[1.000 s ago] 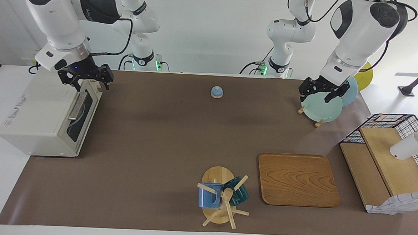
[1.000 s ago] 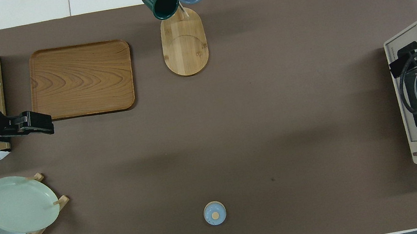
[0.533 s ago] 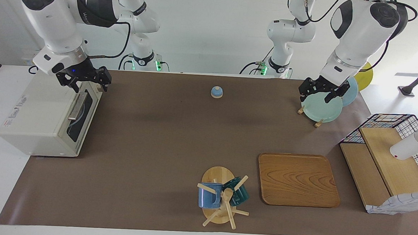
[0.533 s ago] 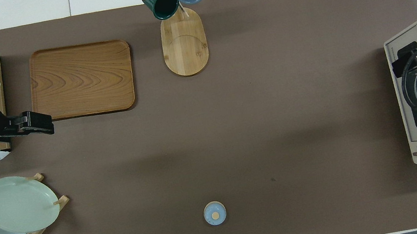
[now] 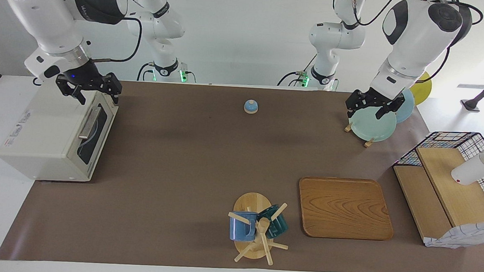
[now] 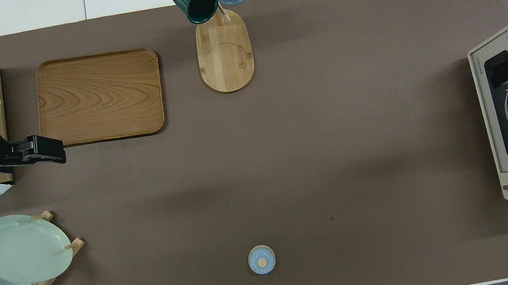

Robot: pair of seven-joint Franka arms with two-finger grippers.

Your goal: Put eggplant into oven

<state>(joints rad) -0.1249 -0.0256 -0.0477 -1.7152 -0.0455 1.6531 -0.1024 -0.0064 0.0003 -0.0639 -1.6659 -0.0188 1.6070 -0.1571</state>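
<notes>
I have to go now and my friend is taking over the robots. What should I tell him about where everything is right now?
Right gripper: open, holding nothing, up over the oven top by the door's upper edge.
Left gripper: waits over the plate rack, holding nothing.
Oven: at the right arm's end of the table, door shut; a plate shows through the glass.
Eggplant: not in sight anywhere on the table. It may be inside the oven, but the glass does not show it.
Left: check that the eggplant is inside.

Wooden tray (image 5: 344,208) beside mug rack (image 5: 256,229); plates (image 5: 374,124) racked.
</notes>
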